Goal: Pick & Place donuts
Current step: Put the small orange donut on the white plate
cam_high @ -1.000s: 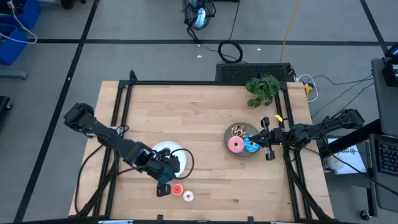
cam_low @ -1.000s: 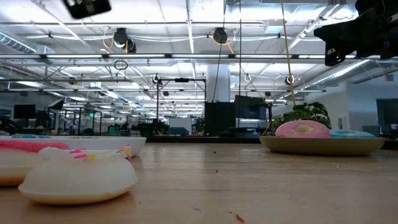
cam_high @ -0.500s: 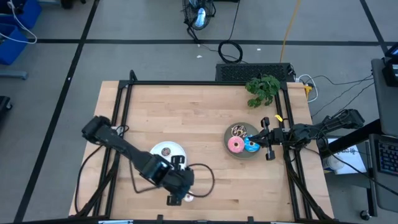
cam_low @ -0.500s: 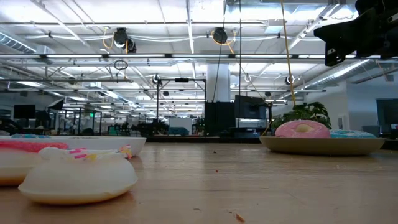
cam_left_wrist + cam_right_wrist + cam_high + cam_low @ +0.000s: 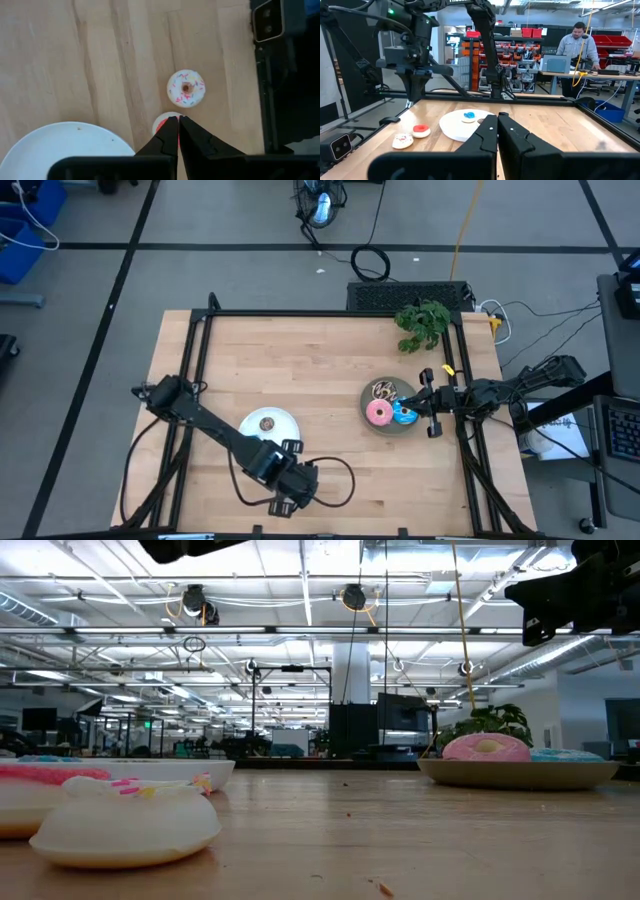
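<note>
You're at the approach step for the last two minis. Your left gripper (image 5: 178,119) hangs above the near edge of the table (image 5: 330,380), right over the red mini donut (image 5: 161,122), with the whitish sprinkled mini donut (image 5: 185,88) just beside it. In the left wrist view the fingers (image 5: 165,137) are pressed together, tips almost touching, and they pinch nothing. From overhead the arm covers both minis, so trust the wrist view for lining up.

Where the rest sits: the brown and blue mini donuts are on the white plate (image 5: 285,420), close to your left gripper. The pink frosted donut (image 5: 378,414), the blue donut (image 5: 404,416) and the chocolate-sprinkled donut (image 5: 384,390) all sit on the grey plate (image 5: 398,430) on the right side of the table. Your right gripper (image 5: 424,396) waits over that grey plate's edge, fingers (image 5: 482,137) together too, holding nothing.

So by my read, five of seven are plated and the two loose minis are what's left.

Next move, I'd say: spread the left fingers first, since shut like that they'd just poke the red one. Then drop straight down so one finger lands on each side of the ring. Watch the whitish one; it's close enough to get nudged.
</note>
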Controlling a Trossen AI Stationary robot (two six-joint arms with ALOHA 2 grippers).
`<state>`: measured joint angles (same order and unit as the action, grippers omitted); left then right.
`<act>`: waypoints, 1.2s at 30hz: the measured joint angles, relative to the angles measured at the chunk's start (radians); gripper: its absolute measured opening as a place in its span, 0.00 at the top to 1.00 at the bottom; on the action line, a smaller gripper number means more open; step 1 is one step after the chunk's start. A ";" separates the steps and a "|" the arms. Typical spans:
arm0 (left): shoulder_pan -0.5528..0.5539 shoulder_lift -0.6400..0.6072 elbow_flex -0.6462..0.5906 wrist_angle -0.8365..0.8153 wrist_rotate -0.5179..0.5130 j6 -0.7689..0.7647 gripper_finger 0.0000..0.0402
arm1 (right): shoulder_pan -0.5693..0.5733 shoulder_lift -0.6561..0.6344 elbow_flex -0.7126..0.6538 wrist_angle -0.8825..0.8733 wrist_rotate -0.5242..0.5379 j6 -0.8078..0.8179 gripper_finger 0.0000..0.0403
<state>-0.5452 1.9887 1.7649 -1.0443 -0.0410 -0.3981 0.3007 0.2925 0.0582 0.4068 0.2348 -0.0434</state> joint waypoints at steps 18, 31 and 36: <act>0.006 0.000 -0.008 -0.050 -0.092 0.027 0.79 | 0.000 0.000 0.000 0.000 0.000 -0.001 1.00; -0.018 0.002 -0.120 0.135 -0.065 0.078 0.28 | 0.000 0.001 0.000 0.000 0.000 -0.002 1.00; -0.032 0.002 -0.172 0.133 -0.036 0.080 0.21 | 0.000 0.001 0.000 0.000 0.000 -0.002 1.00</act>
<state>-0.5769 1.9903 1.5925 -0.9111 -0.0772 -0.3180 0.3005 0.2932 0.0583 0.4068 0.2348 -0.0452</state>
